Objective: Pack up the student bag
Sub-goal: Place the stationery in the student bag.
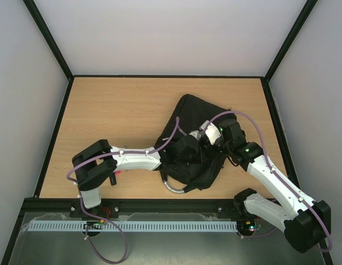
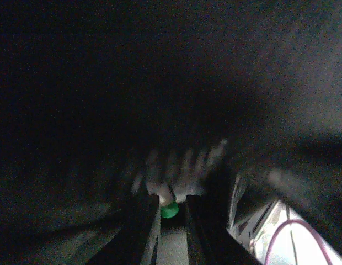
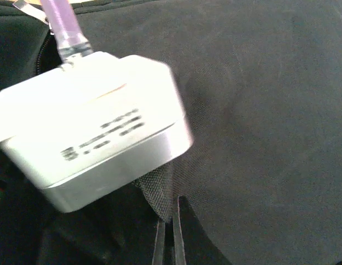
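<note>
Loading student bag [image 1: 196, 113] | right hand [image 3: 170, 221]: pinched on bag's edge, hold mouth high | left hand [image 2: 172, 200]: inside bag, green-tipped item [image 2: 169, 210] at its tips, grip unclear

Both sets of jaws work at the bag [image 1: 196, 113]. Ahead of the left jaws all is dark cloth, closing in above and on both sides. The only opening is low to their right, where light comes in. A small green thing [image 2: 169, 210] sits right at their tips, between them. The right jaws are pinched onto a fold of the bag's cloth, with broad black fabric ahead and to the right. A white box [image 3: 94, 121] crowds in just above and to their left. Beyond the bag, open bench [image 1: 116, 110] lies on every side.
</note>
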Controlling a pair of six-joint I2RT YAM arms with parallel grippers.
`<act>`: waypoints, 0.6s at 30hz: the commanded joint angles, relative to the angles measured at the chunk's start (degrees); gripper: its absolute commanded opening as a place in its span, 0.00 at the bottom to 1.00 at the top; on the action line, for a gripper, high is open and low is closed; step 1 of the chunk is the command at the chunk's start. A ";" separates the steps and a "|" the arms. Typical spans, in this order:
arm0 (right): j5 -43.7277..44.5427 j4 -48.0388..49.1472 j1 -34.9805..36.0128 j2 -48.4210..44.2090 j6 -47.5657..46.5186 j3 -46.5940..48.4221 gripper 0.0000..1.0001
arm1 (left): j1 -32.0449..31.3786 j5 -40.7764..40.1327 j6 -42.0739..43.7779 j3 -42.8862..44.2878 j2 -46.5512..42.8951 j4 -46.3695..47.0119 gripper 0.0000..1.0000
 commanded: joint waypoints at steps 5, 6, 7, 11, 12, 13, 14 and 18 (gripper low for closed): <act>-0.72 2.83 0.60 -2.13 1.48 -0.35 0.01 | 3.06 -5.73 1.13 3.53 6.42 10.66 0.05; -0.75 2.79 0.58 -2.12 1.49 -0.36 0.01 | 3.36 -6.51 1.84 4.25 6.94 11.54 0.04; -0.86 2.83 0.52 -2.10 1.49 -0.36 0.01 | 3.63 -7.25 2.30 4.69 7.39 12.31 0.03; -0.88 2.90 0.47 -2.05 1.49 -0.58 0.01 | 4.63 -11.24 2.05 4.04 7.30 15.82 0.02; -0.88 3.00 0.43 -1.97 1.49 -0.62 0.01 | 4.74 -12.44 1.61 3.39 7.00 17.50 0.02; -0.88 3.07 0.42 -1.86 1.49 -0.63 0.01 | 4.93 -13.28 1.19 2.70 6.88 19.33 0.02; -0.82 3.09 0.42 -1.79 1.49 -0.63 0.01 | 5.05 -13.70 0.73 2.19 6.90 21.70 0.02; -0.48 3.26 0.42 -1.65 1.40 -0.76 0.01 | 5.44 -12.77 -1.62 1.02 7.74 28.33 0.07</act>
